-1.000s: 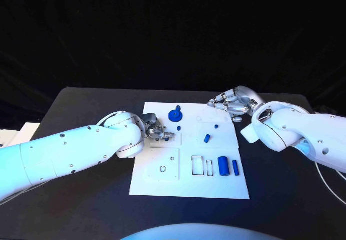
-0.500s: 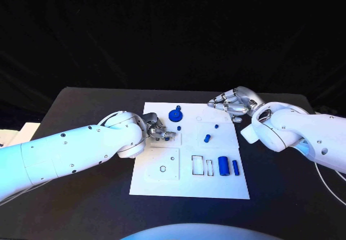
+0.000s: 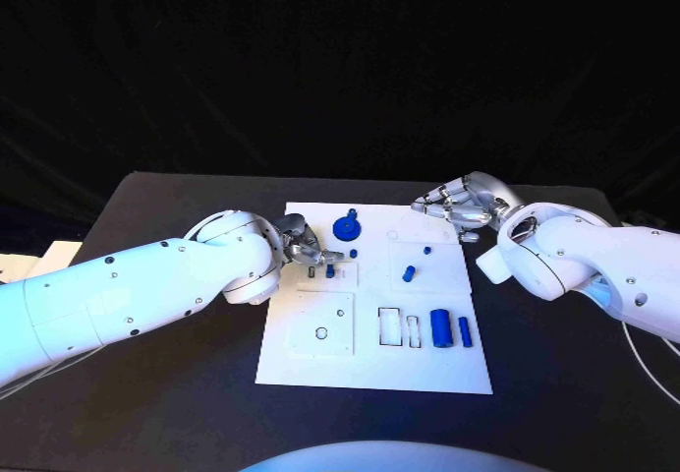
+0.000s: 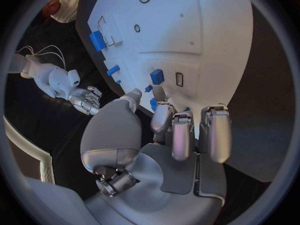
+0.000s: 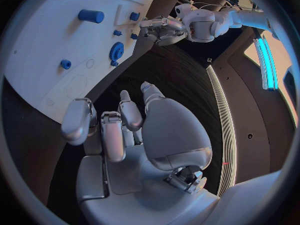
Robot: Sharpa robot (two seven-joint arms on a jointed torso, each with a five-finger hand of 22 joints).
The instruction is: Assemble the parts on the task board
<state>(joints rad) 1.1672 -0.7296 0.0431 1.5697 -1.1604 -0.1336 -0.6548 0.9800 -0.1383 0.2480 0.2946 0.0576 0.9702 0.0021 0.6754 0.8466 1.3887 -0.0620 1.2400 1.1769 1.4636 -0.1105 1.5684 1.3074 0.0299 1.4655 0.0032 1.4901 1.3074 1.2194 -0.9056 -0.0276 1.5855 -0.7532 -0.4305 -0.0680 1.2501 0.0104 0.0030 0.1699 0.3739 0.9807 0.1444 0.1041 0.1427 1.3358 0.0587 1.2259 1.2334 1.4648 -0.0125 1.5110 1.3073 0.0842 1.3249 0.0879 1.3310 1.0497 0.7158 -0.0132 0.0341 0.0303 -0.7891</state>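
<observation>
Head view is showing the white task board (image 3: 371,339) lying in the middle of the black table (image 3: 156,393). The left hand (image 3: 305,249) is hovering over the board's left part, its fingers (image 3: 329,258) curled in close to a small blue part (image 3: 353,253); whether they are gripping anything cannot be told from this angle. A blue gear (image 3: 346,229) is sitting near the board's far edge with a small blue peg (image 3: 350,211) just beyond it. Two more small blue pieces (image 3: 408,272) are lying toward the board's right side, and a blue cylinder (image 3: 439,325) with a slimmer blue bar (image 3: 464,330) beside it is resting near the right edge. The right hand (image 3: 456,205) is hanging off the board's far right corner above the table, fingers curled in and holding nothing.

Left wrist view is showing the left hand (image 4: 169,135) with its fingers (image 4: 181,132) bent and lying close together over the board (image 4: 212,45), and the thumb reaching toward a small blue part (image 4: 156,76); no grip is plainly showing.

Right wrist view is showing the right hand (image 5: 125,130) above the dark table (image 5: 150,70), fingers (image 5: 78,120) curled inward and carrying nothing, beside the board's (image 5: 44,40) edge. The gear (image 5: 116,50) and cylinder (image 5: 91,16) are lying on the board, and the left hand (image 5: 159,29) is hovering at its other side.
</observation>
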